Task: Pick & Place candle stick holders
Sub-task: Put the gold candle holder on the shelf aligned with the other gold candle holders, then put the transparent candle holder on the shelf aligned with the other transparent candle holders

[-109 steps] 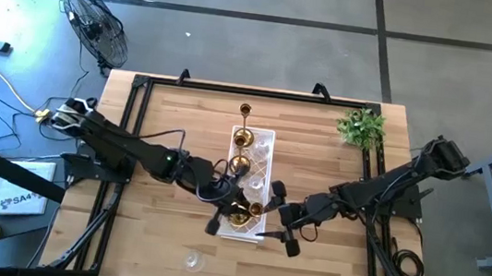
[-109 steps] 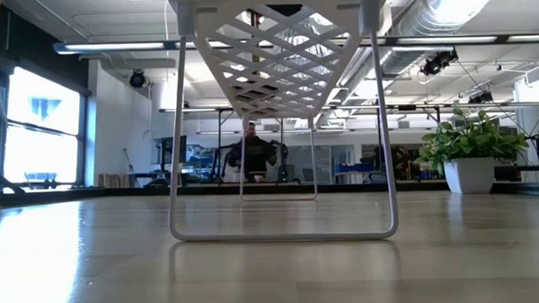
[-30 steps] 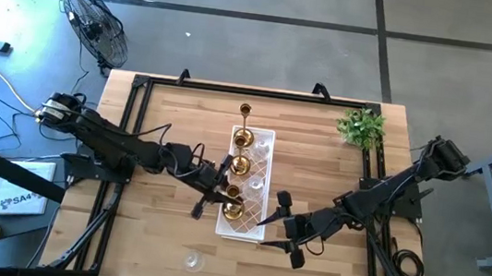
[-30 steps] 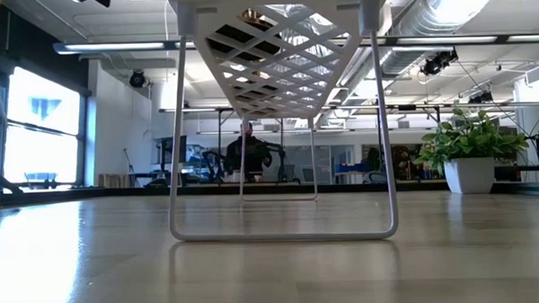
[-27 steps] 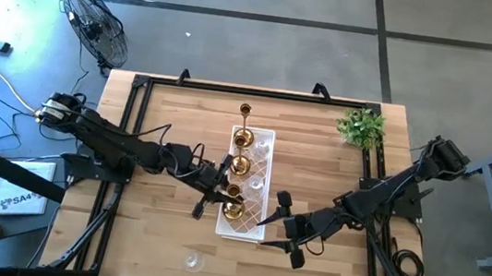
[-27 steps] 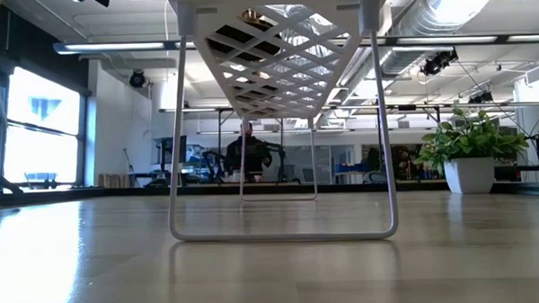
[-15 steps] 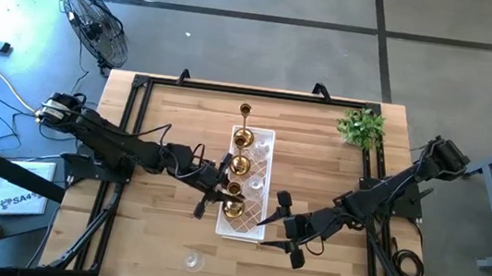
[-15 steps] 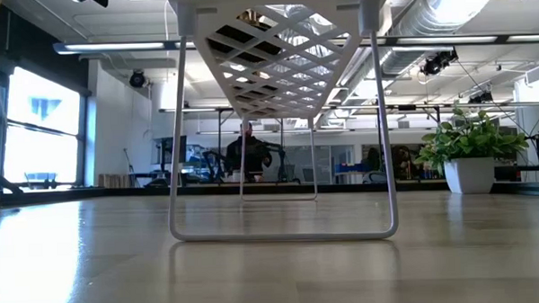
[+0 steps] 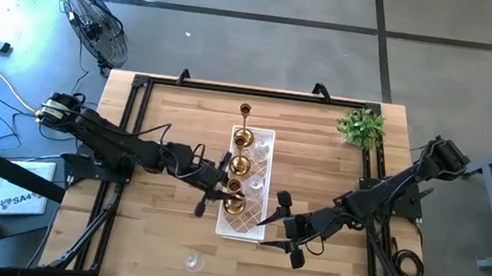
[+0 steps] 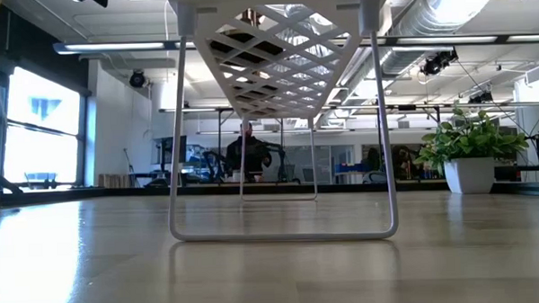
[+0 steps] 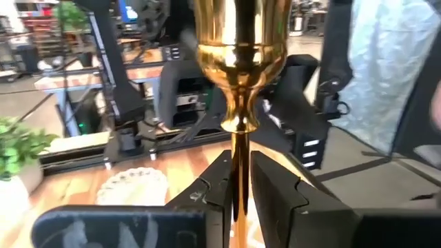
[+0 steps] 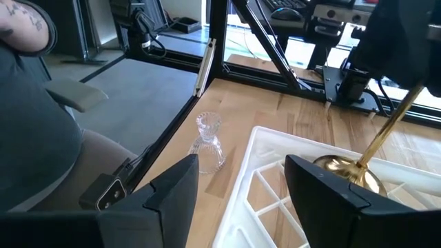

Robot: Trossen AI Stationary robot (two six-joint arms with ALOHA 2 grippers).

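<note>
A long white lattice tray [image 9: 264, 163] stands mid-table. My left gripper [image 9: 225, 194] reaches in from the table's left and is shut on a brass candle stick holder [image 9: 233, 206] at the tray's near end. Two more brass holders [image 9: 240, 165] [image 9: 243, 139] stand farther along the tray, the far one with a tall thin stem. Clear glass holders [image 9: 256, 184] stand beside them. Another glass holder [image 9: 193, 261] stands on its base on the table near the front edge; it also shows in the right wrist view [image 12: 209, 141]. My right gripper [image 9: 273, 227] is open and empty by the tray's near right corner. My left gripper pinches the brass holder's thin stem [image 11: 238, 169] between its two fingers, just below the cup [image 11: 240, 48]. The fingers come from the table's left and lie across the stem. The holder stands upright, with its round base [image 12: 348, 172] at the tray's near end.
A small green plant [image 9: 362, 126] stands at the table's far right corner. The low view shows the tray [image 10: 284, 61] from below on its wire legs. A person [image 12: 34, 103] is close to the table's near left side. Bare wood lies left and right of the tray.
</note>
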